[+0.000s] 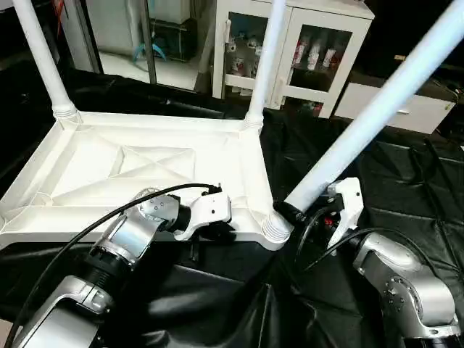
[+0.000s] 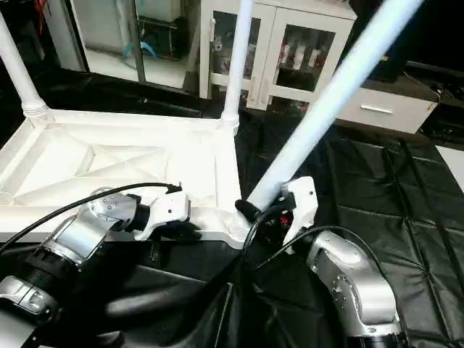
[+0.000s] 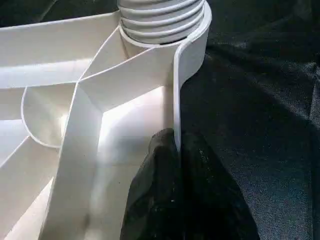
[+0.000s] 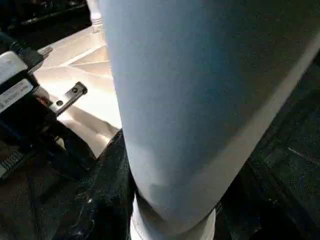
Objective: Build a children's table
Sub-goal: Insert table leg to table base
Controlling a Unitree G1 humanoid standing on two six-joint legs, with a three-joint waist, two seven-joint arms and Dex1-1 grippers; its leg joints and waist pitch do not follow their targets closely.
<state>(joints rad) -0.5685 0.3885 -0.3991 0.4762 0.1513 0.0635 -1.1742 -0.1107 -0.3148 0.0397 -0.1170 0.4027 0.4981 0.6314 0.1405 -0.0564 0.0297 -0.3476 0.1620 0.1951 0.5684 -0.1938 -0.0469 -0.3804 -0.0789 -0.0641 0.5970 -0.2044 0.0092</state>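
**Tabletop upside down, third leg at the near corner**

Tabletop (image 1: 145, 170) lies ribbed side up on our black-draped surface (image 1: 406, 188), filling the left and centre of the head views. We see two white legs standing upright in its far corner sockets: one at the upper left (image 1: 40, 54), one at top centre (image 1: 264, 61). A third leg (image 1: 377, 109) slants from the upper right of the frame down to the near right corner socket (image 1: 275, 228), where its ribbed threaded end meets the corner.

Our right pincer (image 1: 301, 212) is clamped around this slanted leg just above the threads; its black fingers hug the tube on both sides, and in the right wrist view the tube (image 4: 200, 110) looms directly against the camera. Our left pincer (image 3: 175, 200) is closed on the tabletop's thin near edge wall, one black finger inside the rim and one outside, just beside that same corner socket (image 3: 162, 22).

Beyond the surface, at the top centre of the frame, stands a white cabinet (image 1: 319, 43) with glass doors, and a low white drawer unit (image 1: 406, 109) to its right.
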